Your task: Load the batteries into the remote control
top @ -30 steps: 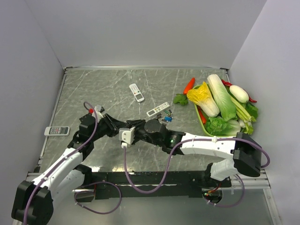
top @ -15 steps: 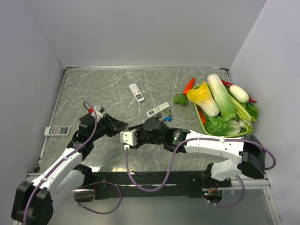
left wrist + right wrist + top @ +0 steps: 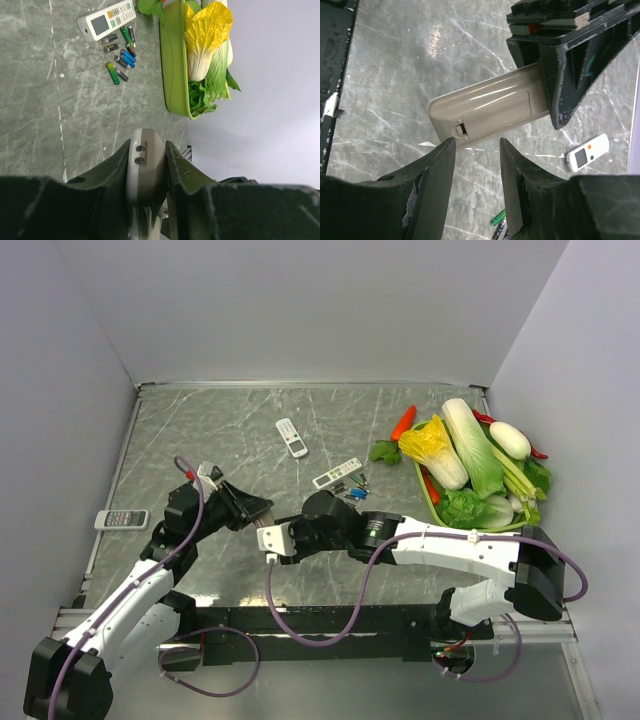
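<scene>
Grey-beige rectangular plastic remote control (image 3: 451, 106), cover (image 3: 495, 116) shut, clamped by one end in left gripper (image 3: 148, 148); right gripper (image 3: 476, 144) part-open, empty, at its free end; small cylindrical batteries (image 3: 120, 55) loose on grey marbled table (image 3: 40, 110); hazard: prying the cover may twist the remote control free.

Top external: high, behind the arm bases, looking down and forward over the whole counter (image 3: 200, 430). Left wrist: close behind the left tool (image 3: 146, 145), rolled sideways, facing across the counter to the batteries (image 3: 121, 55) and green tray (image 3: 172, 65). Right wrist: just behind the right tool (image 3: 476, 145), looking down, very near. All three views share the remote control (image 3: 485, 112), and the batteries too.
</scene>
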{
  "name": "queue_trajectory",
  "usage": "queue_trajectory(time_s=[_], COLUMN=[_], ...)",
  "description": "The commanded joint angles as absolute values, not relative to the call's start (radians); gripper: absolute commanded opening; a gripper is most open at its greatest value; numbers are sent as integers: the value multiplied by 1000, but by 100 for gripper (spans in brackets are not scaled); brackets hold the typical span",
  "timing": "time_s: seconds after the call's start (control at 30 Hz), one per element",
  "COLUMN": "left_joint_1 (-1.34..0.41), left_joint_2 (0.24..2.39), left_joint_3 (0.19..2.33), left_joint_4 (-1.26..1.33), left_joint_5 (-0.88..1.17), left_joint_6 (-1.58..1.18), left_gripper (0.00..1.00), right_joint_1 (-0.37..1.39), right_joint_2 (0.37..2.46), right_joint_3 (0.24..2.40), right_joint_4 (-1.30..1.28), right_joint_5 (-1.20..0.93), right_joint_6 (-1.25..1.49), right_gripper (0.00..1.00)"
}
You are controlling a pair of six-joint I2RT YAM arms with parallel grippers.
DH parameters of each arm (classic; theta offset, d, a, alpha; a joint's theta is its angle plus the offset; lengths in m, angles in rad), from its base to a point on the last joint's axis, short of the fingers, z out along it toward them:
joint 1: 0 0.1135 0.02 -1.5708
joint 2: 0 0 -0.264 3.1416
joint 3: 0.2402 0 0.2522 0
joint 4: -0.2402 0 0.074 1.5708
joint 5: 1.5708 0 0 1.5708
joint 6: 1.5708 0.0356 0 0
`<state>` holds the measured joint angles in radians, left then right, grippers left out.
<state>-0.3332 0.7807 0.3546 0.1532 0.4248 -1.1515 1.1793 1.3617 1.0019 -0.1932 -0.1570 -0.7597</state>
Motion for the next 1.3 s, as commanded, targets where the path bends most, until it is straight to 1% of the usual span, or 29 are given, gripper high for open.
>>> queue_trajectory(time_s=[0.0, 0.73, 1.0, 1.13, 1.27], left_joint_1=[-331, -333, -331, -331, -334], left_joint_2=[770, 756, 752, 739, 726], left_joint_3=[377, 377, 341, 334, 341], left_joint_4=[221, 229, 337, 359, 347], left_joint_5=[459, 469, 515, 525, 522], left_joint_6=[-1187, -1193, -1278, -1307, -1312], left_gripper=[1, 1, 1, 1, 1], right_joint_1=[1175, 1174, 1169, 1170, 1169], right_joint_2=[1371, 1419, 1459, 1473, 1440], right_joint_3=[1060, 1080, 1062, 1013, 899], right_joint_4=[-190, -198, -183, -108, 188], right_joint_5=[-189, -204, -195, -137, -72], right_joint_6=[-752, -750, -747, -747, -762], right_gripper=[48, 48, 48, 48, 45])
